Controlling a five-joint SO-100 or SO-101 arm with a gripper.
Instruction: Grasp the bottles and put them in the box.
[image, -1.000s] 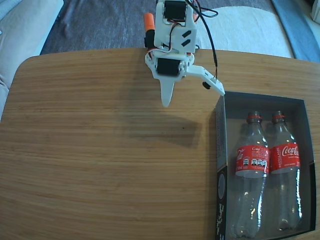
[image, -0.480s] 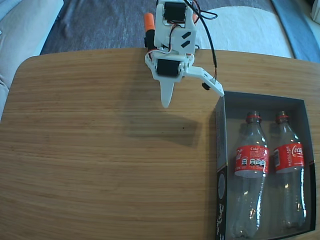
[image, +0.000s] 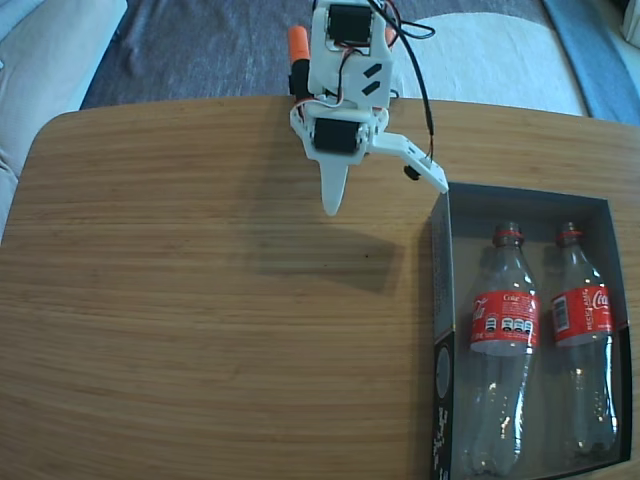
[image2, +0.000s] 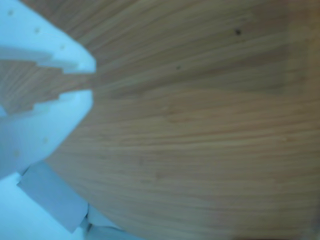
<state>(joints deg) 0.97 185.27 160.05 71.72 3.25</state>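
Two clear plastic bottles lie side by side inside the box (image: 445, 300), necks toward the far wall, with a narrow gap between them. The left bottle (image: 503, 340) shows a red label with small white print and a red neck ring, with no cap. The right bottle (image: 583, 335) carries a red label with white script lettering and the same red ring; it lies close to the box's right wall. Both bodies are transparent and ribbed toward the base, and each runs most of the box's length.

The box is shallow, rectangular cardboard, dark outside and grey inside, with white print on its left outer wall. It sits at the right edge of the desk (image: 200, 330), a rounded wooden top with fine straight grain.

The end effector (image: 390, 200) hangs above the desk just beyond the box's far left corner, clear of the box and both bottles. It is white moulded plastic with black servo housings. In the fixed view its two fingers are closed and hold nothing; in the wrist view the stepped white tips (image2: 75, 60) appear over bare wood.
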